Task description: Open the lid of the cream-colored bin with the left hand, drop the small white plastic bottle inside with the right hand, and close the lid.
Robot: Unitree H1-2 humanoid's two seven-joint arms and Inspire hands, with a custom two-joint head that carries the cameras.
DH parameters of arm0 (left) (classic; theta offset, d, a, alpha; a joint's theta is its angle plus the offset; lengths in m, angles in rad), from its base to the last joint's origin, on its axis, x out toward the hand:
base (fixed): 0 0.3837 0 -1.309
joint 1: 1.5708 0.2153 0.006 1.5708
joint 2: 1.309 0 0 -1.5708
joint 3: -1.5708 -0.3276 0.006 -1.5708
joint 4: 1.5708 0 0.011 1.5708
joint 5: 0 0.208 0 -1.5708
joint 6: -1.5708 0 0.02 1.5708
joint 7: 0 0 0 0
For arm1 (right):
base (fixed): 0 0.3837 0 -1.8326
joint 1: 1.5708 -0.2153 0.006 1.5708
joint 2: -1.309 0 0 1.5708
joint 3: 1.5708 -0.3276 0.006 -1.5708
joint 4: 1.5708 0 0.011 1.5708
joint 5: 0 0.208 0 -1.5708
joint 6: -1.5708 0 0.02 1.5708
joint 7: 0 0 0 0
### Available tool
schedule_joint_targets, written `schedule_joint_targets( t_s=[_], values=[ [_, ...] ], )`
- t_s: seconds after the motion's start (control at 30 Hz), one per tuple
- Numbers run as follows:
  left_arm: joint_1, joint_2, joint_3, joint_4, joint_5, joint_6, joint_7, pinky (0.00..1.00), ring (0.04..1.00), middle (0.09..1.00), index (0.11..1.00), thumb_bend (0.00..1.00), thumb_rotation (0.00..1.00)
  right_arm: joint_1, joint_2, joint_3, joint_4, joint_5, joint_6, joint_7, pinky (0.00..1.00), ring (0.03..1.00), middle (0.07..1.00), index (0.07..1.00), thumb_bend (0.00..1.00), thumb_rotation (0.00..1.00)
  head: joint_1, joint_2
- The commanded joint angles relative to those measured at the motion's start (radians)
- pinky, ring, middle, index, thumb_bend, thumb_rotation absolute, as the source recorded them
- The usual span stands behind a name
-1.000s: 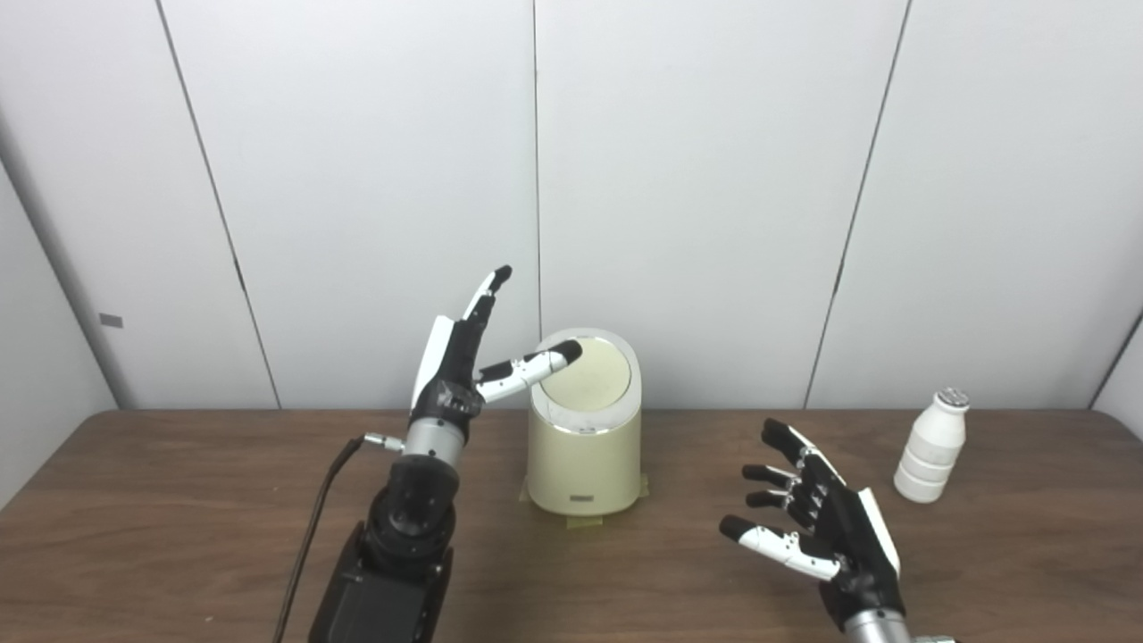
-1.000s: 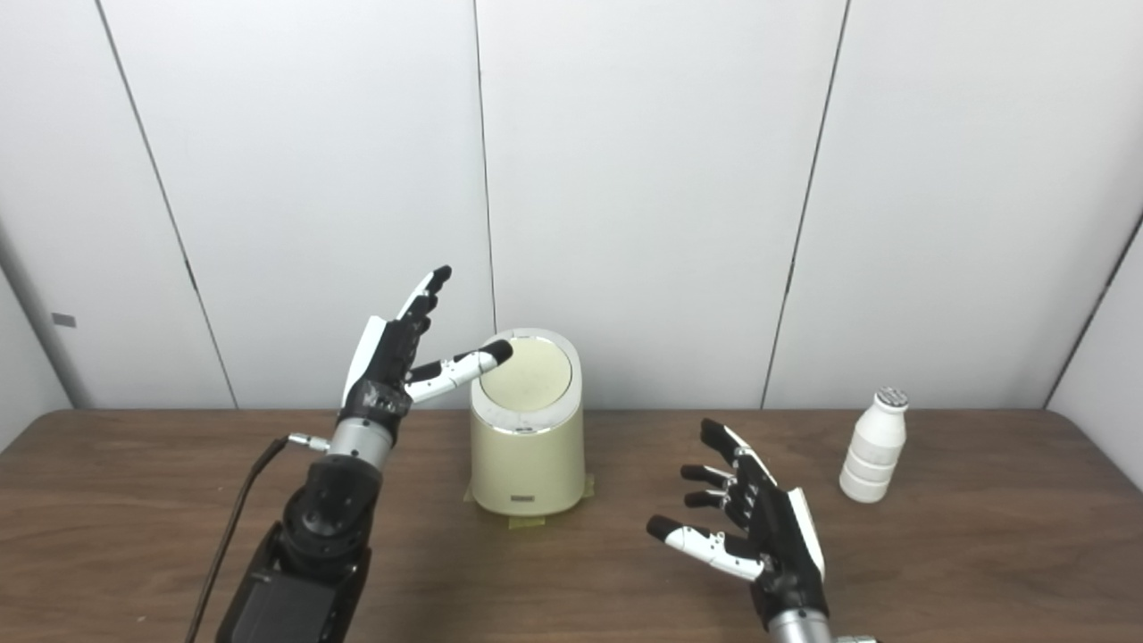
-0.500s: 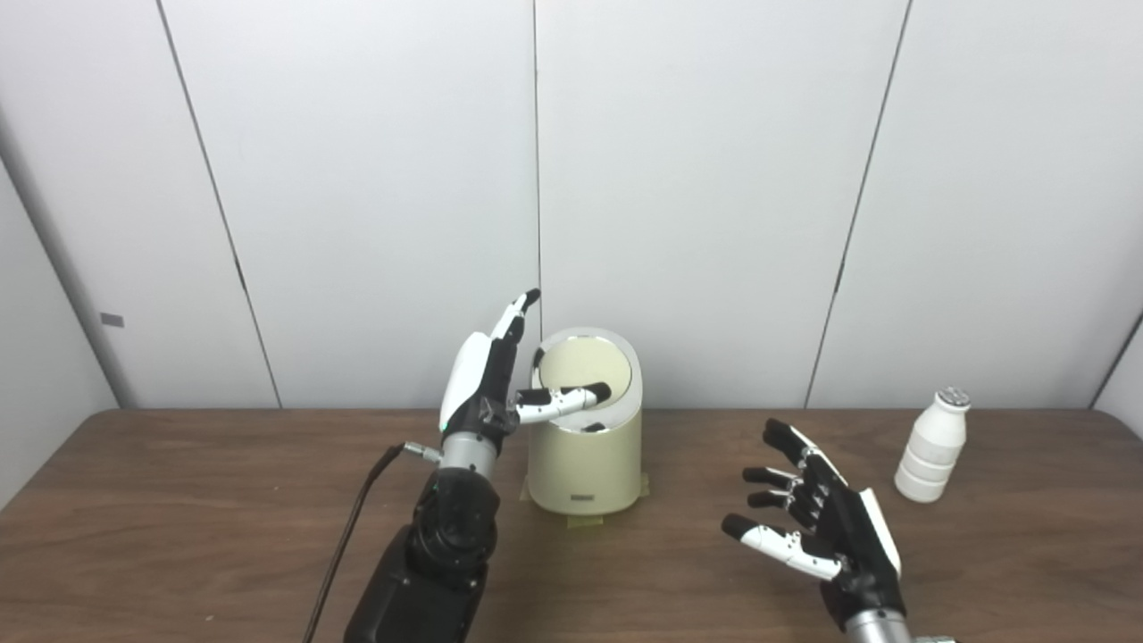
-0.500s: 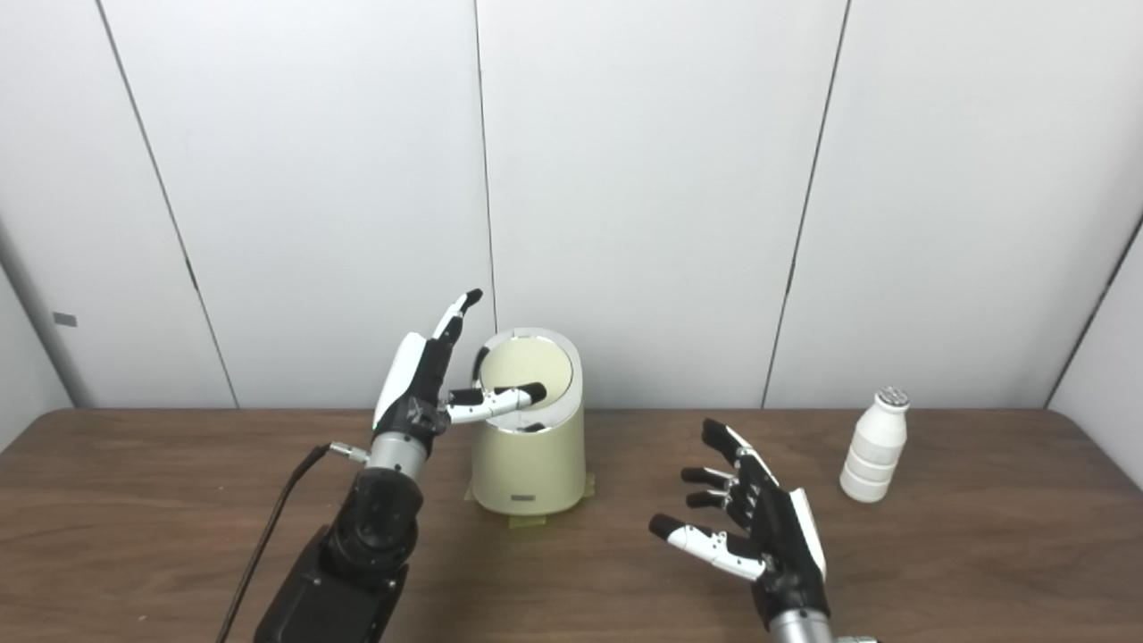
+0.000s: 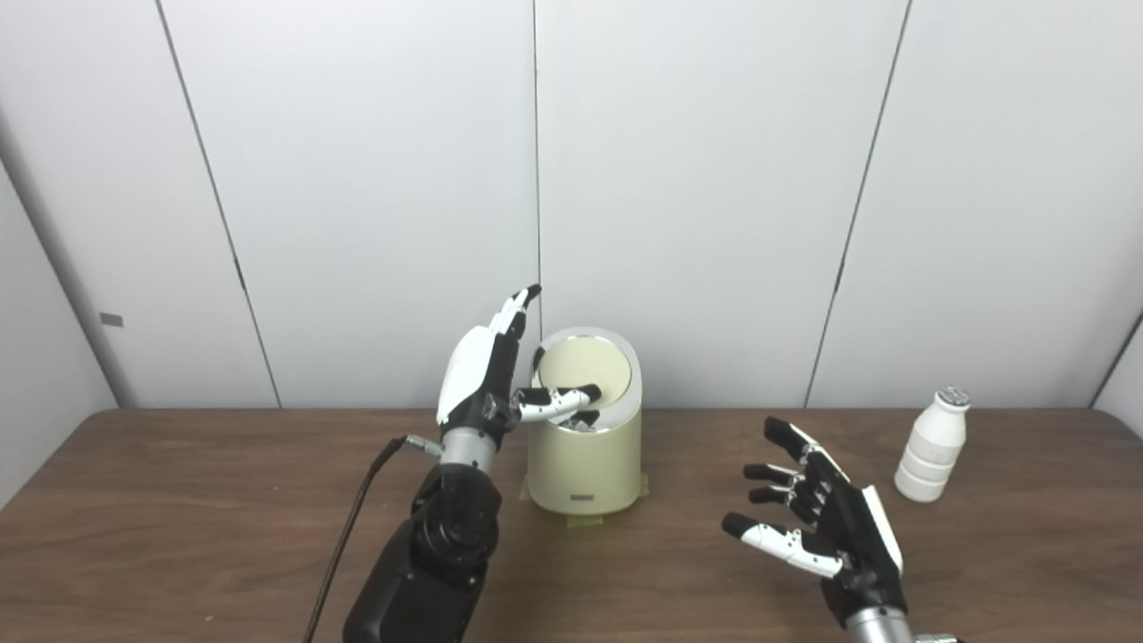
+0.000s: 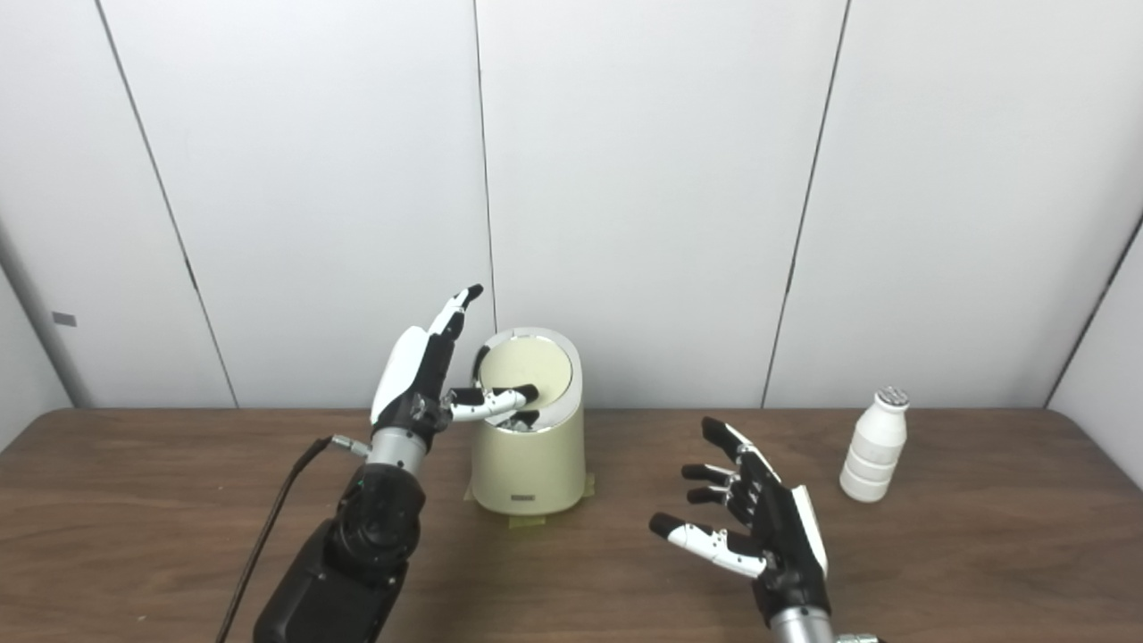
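Observation:
The cream-colored bin (image 5: 585,464) stands at the table's back middle. Its round lid (image 5: 582,370) is tilted, with its front edge pushed down. My left hand (image 5: 489,373) is open beside the bin's left side, fingers pointing up, and its thumb lies across the lid's lower front. The small white plastic bottle (image 5: 930,446) stands upright at the far right, also in the right eye view (image 6: 872,445). My right hand (image 5: 826,527) is open and empty above the table's front right, well short of the bottle.
The brown wooden table (image 5: 179,536) ends at a white panelled wall (image 5: 714,179). A black cable (image 5: 344,527) runs along my left forearm. Tape tabs hold the bin's base to the table.
My left hand moved right and down to the bin, and its thumb pressed the lid's front edge down, tipping the lid open. My right hand stayed almost still.

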Motion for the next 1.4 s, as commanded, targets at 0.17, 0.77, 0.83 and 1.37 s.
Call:
schedule_joint_targets(
  t_s=[0.17,0.77,0.83,1.37],
  values=[
    [-0.067,0.005,0.011,-0.013,0.011,-0.022,0.035,1.0,1.0,1.0,1.0,0.73,0.13,-0.031,0.001,0.002,-0.041,-0.006,-0.017,-0.003,0.58,0.674,0.859,0.819,0.87,0.22,-0.001,0.002],
    [-0.117,0.055,-0.126,0.084,0.224,0.075,0.081,0.87,1.0,1.0,1.0,0.84,0.11,-0.026,0.004,0.008,-0.063,-0.007,-0.007,0.001,0.57,0.679,0.869,0.814,0.87,0.23,-0.01,0.011],
    [-0.122,0.066,-0.163,0.101,0.281,0.095,0.106,0.85,1.0,1.0,1.0,0.86,0.1,-0.026,0.005,0.007,-0.065,-0.004,-0.001,0.002,0.58,0.678,0.87,0.814,0.87,0.23,-0.011,0.012],
    [-0.157,0.189,-0.414,0.097,0.589,0.219,-0.024,0.96,1.0,1.0,1.0,0.95,0.11,-0.026,0.014,0.01,-0.087,-0.006,0.016,-0.002,0.62,0.662,0.867,0.817,0.88,0.22,-0.012,0.02]
  ],
)
